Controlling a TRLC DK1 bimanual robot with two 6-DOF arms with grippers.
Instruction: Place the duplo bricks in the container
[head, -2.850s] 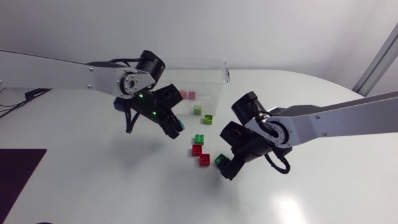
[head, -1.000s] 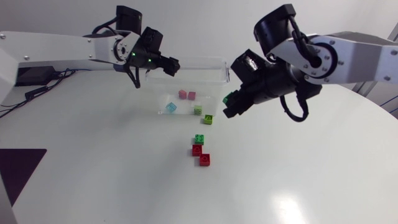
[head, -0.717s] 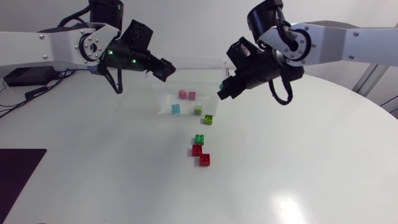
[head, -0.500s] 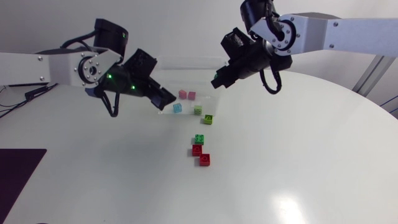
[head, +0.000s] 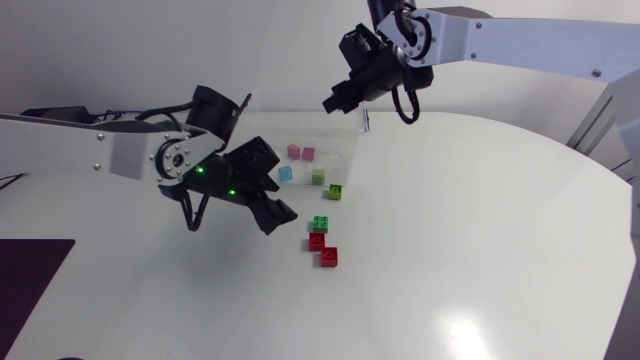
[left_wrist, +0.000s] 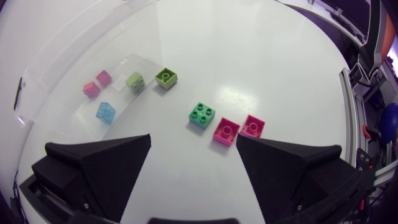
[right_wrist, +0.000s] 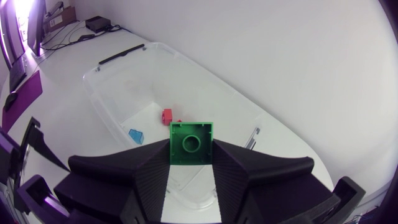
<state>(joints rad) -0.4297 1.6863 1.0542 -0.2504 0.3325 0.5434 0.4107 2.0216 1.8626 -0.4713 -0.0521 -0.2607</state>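
- The green brick (right_wrist: 191, 142) sits clamped between the two fingers of the right gripper (right_wrist: 190, 148), one finger pressing each side and the hollow underside facing the wrist camera.
- In the head view that gripper hangs over the container (head: 300, 95) at about 1 o'clock from its middle; in the right wrist view the clear tub lies open ahead of the fingers.
- Inside the container: two pink bricks (head: 301, 153) side by side, a blue brick (head: 284, 174) and a pale green brick (head: 318, 177).
- A lime brick (head: 336, 191) lies at the tub's 5 o'clock corner (I cannot tell whether inside the wall or just outside it).
- At 6 o'clock from the container, loose on the white table (head: 480, 250), are a four-stud green brick (head: 321, 223) and two red bricks (head: 323, 249), which touch each other just beside it.
- The left gripper (head: 275, 213) is spread wide with nothing between its fingers; it hangs near the four-stud brick, at about 9 o'clock from it.
- In the left wrist view those three loose bricks lie ahead of the open fingers, the container off to the left.
- A dark patch (head: 30, 275) marks the table at 8 o'clock, well apart from the bricks.
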